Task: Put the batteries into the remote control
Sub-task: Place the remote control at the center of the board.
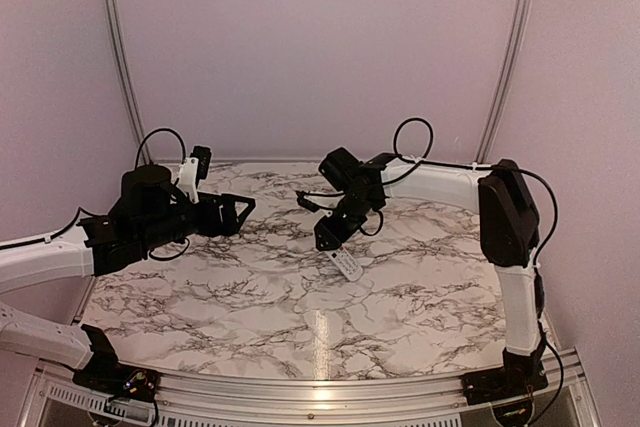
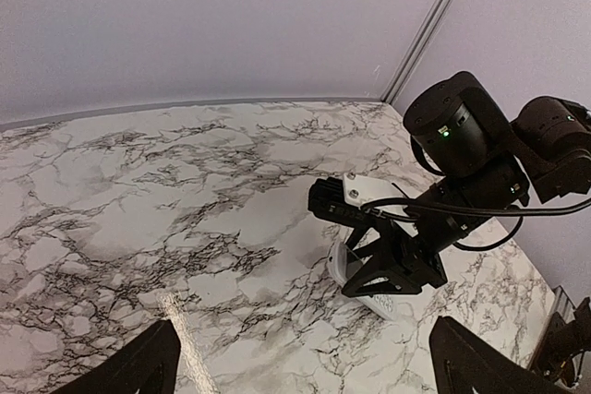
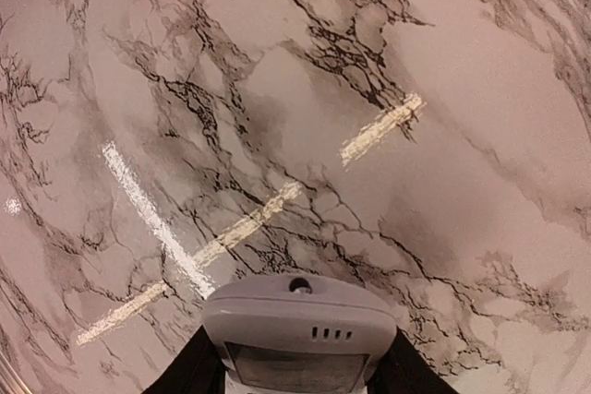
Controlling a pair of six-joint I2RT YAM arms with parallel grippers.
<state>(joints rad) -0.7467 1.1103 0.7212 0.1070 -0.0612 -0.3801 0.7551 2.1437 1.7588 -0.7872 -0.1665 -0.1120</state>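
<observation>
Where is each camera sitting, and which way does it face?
Top external: above and behind the robot, looking down on the marble table; left arm and right arm show, right gripper holding the remote control.
Left wrist: faces across the table at the right gripper; own open fingers at bottom corners.
Right wrist: looks down at the table; own fingers flank the remote control.
Shared: all show the remote control.

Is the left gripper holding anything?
No, the left gripper is wide open and nothing sits between its fingers.
</observation>
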